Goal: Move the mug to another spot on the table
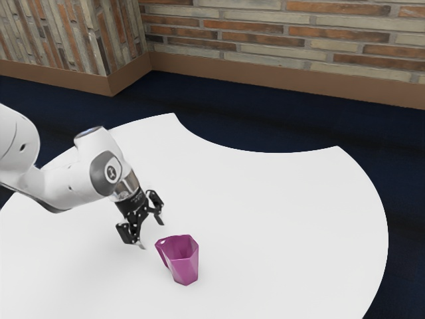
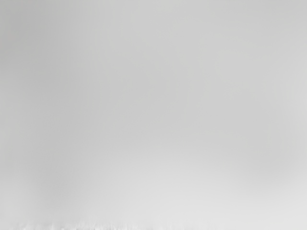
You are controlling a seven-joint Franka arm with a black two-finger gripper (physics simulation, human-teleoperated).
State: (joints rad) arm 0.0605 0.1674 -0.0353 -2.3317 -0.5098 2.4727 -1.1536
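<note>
A magenta faceted mug [image 1: 179, 258] stands upright on the white table [image 1: 279, 212], near its front edge, with its handle toward the exterior view's left. My black gripper [image 1: 150, 233] hangs low over the table just to the left of the mug, its fingers [image 1: 159, 216] spread apart and nothing between them. The nearer fingertip is close to the mug's handle but apart from it. The wrist view looks at bare pale tabletop [image 2: 153, 115] close under the hand.
The white table has a curved cut-out along its far edge [image 1: 252, 147]. Dark blue carpet [image 1: 319, 113] surrounds it, with a brick wall [image 1: 285, 33] behind. Open tabletop stretches to the exterior view's right and far side of the mug.
</note>
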